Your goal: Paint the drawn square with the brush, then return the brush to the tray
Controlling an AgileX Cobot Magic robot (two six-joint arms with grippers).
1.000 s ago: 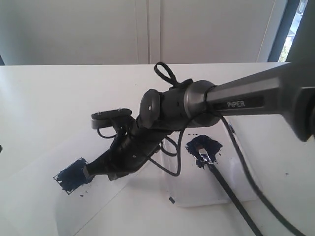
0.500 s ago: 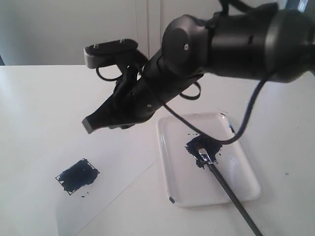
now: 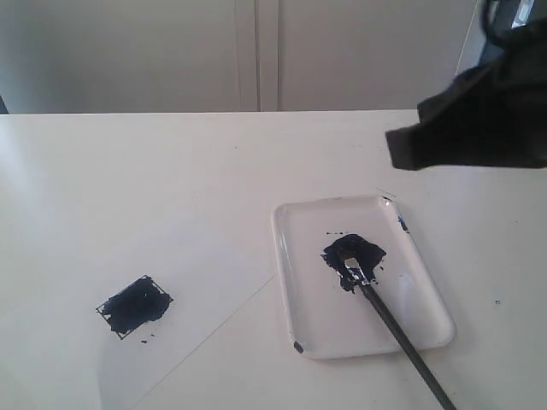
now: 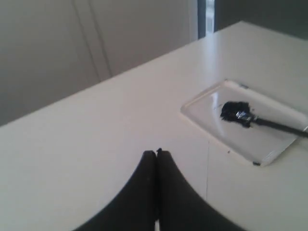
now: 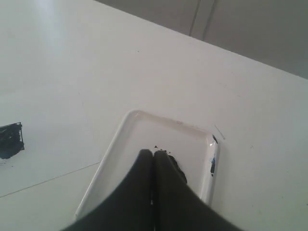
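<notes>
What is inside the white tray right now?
The glossy white tray holds a dark navy paint blotch and the long black-handled brush, bristles on the blotch, handle crossing the rim. The tray floor under the bristles is covered.

Soft, washed-out daylight fills every view, brightest at the exterior view's upper right (a window strip there). Glare sheens the tray (image 4: 211,103); the counter (image 3: 128,171) looks hazy.

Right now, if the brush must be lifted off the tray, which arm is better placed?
Right, probably: the right gripper hangs near the tray holding the brush; the left gripper sits farther off.
</notes>
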